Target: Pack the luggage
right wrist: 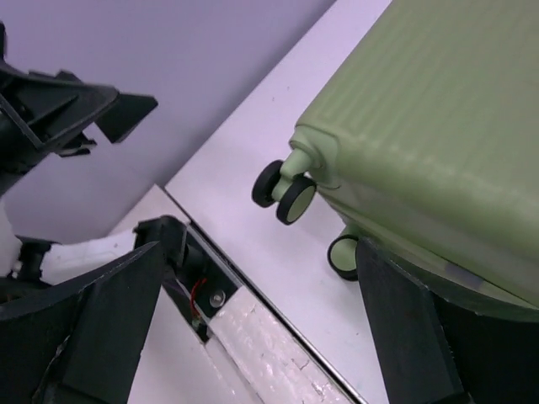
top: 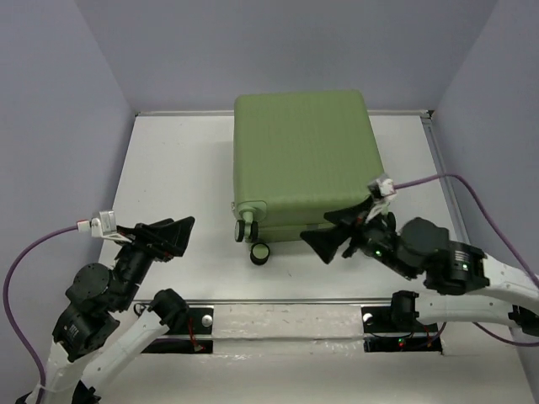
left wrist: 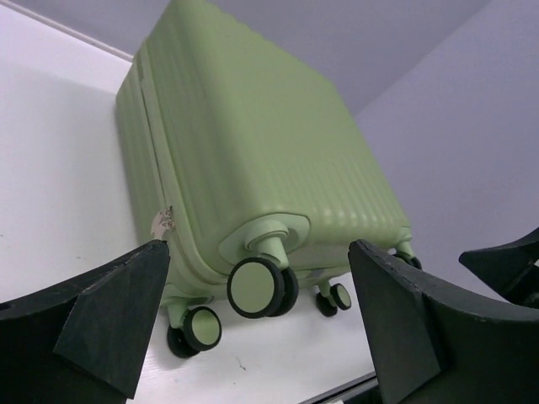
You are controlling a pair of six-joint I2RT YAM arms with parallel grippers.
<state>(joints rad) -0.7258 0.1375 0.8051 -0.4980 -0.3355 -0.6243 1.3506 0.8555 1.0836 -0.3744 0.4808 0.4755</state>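
Observation:
The luggage [top: 301,160] is a large light-green ribbed hard-shell suitcase lying flat and closed on the white table, its small wheels [top: 260,252] toward me. It also shows in the left wrist view [left wrist: 253,160] and in the right wrist view [right wrist: 429,118]. My left gripper [top: 175,236] is open and empty, left of the suitcase and apart from it. My right gripper [top: 333,237] is open and empty, close to the suitcase's near right corner by the wheels. No lining or garment shows.
The white table [top: 177,168] has a raised metal rim at the back and a metal strip along the near edge [top: 286,305]. Grey walls close in on three sides. Purple cables [top: 455,181] trail from both wrists.

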